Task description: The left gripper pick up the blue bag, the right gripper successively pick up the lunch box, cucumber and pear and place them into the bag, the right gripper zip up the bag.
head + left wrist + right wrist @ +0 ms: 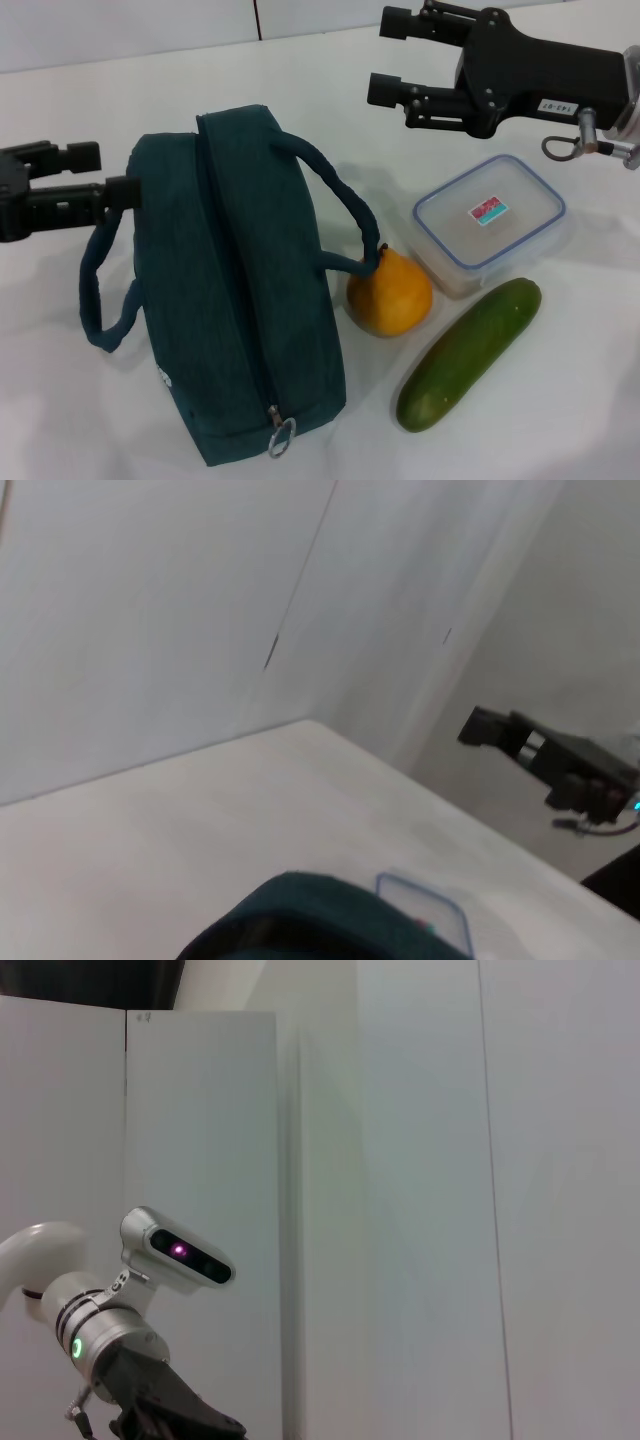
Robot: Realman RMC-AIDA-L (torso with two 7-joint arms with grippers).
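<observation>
Head cam: left gripper [105,175] spread by blue bag [235,290] handle; right gripper [385,55] spread above. Left wrist shows probably lunch box [425,910] corner.

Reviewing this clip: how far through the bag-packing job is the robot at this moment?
Nothing is done yet. The blue bag lies unzipped on the table, with the pear, cucumber and lunch box beside it. The left gripper is at the bag's handle. The right gripper hovers open above the lunch box. All packing and zipping remain.
</observation>
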